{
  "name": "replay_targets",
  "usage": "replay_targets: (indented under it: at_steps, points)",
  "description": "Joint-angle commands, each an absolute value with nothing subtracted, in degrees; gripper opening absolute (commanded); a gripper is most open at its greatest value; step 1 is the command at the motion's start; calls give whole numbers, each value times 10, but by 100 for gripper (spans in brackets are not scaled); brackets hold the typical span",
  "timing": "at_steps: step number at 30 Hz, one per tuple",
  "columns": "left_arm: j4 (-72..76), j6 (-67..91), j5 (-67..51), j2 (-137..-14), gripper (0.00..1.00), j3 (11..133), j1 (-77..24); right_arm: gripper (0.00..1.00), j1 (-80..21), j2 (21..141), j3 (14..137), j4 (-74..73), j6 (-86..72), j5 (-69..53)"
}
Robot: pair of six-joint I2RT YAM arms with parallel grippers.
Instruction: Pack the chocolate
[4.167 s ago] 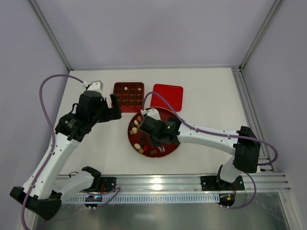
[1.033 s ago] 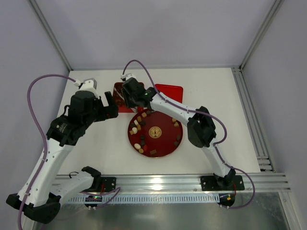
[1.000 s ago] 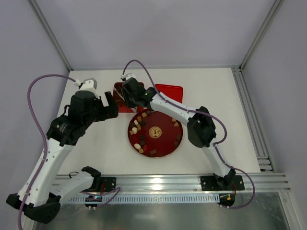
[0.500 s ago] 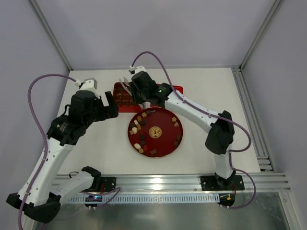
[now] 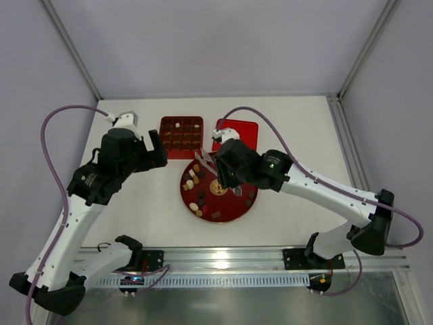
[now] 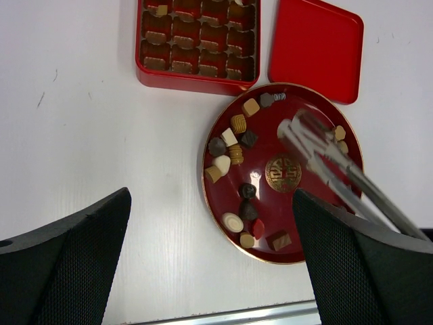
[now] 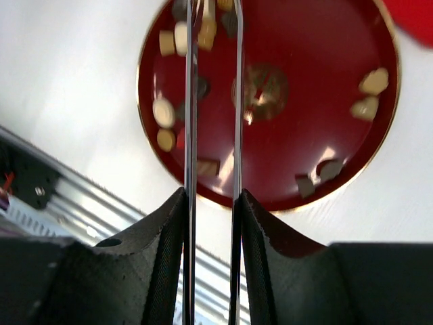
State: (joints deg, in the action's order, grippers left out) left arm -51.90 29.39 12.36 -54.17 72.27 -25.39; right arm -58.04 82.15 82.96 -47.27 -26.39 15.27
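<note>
Chocolate pieces [image 5: 193, 179], dark, tan and cream, lie on a round red plate [image 5: 233, 200]; most are on its left side [image 6: 230, 145], four on its right [image 7: 371, 91]. The red grid box [image 5: 181, 135] behind it holds several pieces [image 6: 197, 40]. My right gripper [image 5: 220, 172] is over the plate, shut on metal tweezers [image 7: 191, 101]. Their blades stand apart with nothing seen between them, and they look blurred in the left wrist view [image 6: 318, 149]. My left gripper [image 5: 153, 150] is open and empty, high above the table left of the plate [image 6: 210, 271].
The red lid [image 5: 236, 135] lies flat to the right of the box [image 6: 314, 47]. The plate has a gold emblem [image 6: 283, 172] at its middle. A metal rail [image 5: 223, 257] runs along the near table edge. White table surrounds the plate.
My right arm has swung back from over the grid box to above the plate, tweezers still in its grip. The left arm has not moved.
</note>
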Motion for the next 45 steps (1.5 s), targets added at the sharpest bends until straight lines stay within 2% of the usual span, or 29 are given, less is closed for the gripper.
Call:
replay_targets:
  at_steps: [1,13,45]
  points:
    - [-497,293,123,-541,100,719,-253,38,-616,787,790,-519,-314,164]
    - [-500,298,120,-540,100,715,-253,38,-690,806,737,-512,-362,136]
    - [-500,288,124,-539,100,712,-253,39,-693,906,772,-480,-342,143]
